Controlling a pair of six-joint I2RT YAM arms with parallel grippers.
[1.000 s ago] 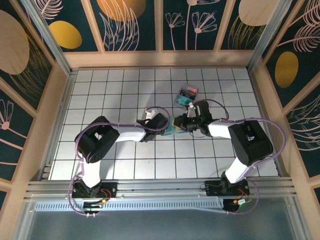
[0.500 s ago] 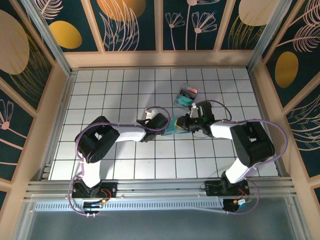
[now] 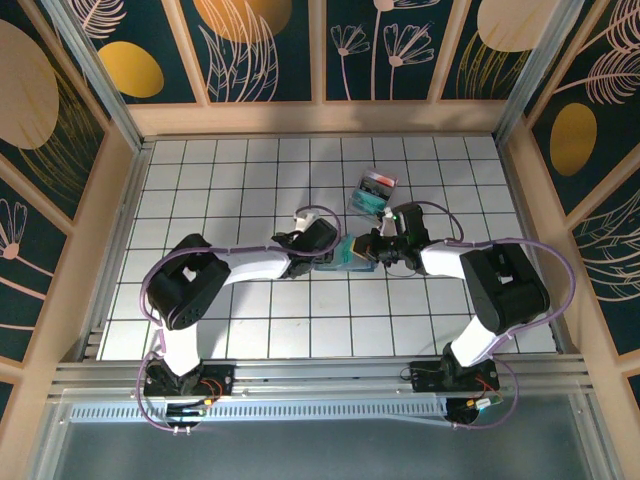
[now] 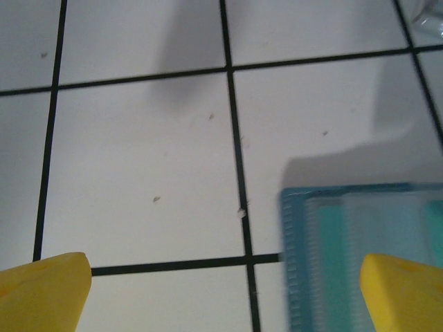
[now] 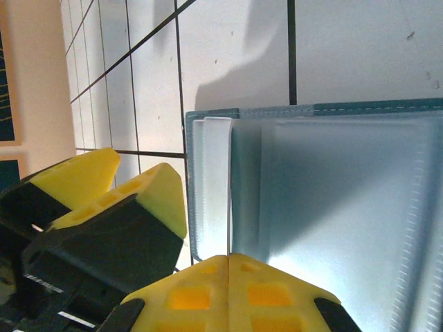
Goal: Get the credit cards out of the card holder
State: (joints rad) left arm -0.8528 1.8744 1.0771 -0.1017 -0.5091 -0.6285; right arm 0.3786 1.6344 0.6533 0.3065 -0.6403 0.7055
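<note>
The card holder (image 3: pixel 349 252) lies flat on the tiled table between my two grippers. In the right wrist view it is a slate-blue panel (image 5: pixel 325 207) with a pale pocket strip along its left side. My right gripper (image 5: pixel 228 261) is shut, and a thin edge of the holder runs into the seam between its fingers. My left gripper (image 4: pixel 221 297) is open wide, low over the tiles. Its right fingertip (image 4: pixel 405 294) hangs over the holder's blue corner (image 4: pixel 304 228). The credit cards are hidden; I cannot tell if the teal band showing through the pocket is one.
A clear tray (image 3: pixel 372 190) with red and teal contents stands just beyond the grippers. Wooden walls ring the table (image 3: pixel 200 190). The left gripper's yellow fingers (image 5: pixel 149 197) sit close to the holder's left edge in the right wrist view.
My right gripper has closed its last small gap. The left gripper has risen a little, staying open.
</note>
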